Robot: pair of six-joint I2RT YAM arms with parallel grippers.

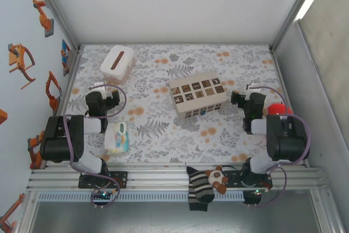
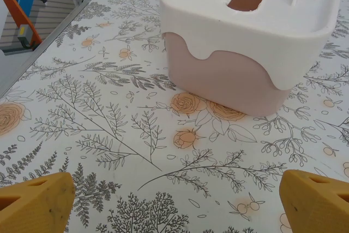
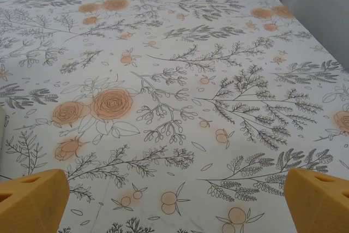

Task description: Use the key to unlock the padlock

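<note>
The floral table [image 1: 158, 135], the beige box [image 1: 197, 94] at its centre. Both pincers gape: the left gripper [image 2: 174, 211] faces the pink tissue box [image 2: 234, 75], the right gripper [image 3: 174, 205] bare cloth. The padlock [image 1: 203, 112] seems to be that bluish speck against the box's near side, nine o'clock from the right gripper, the nearer arm. Its long axis and heading are too small to tell.
</note>
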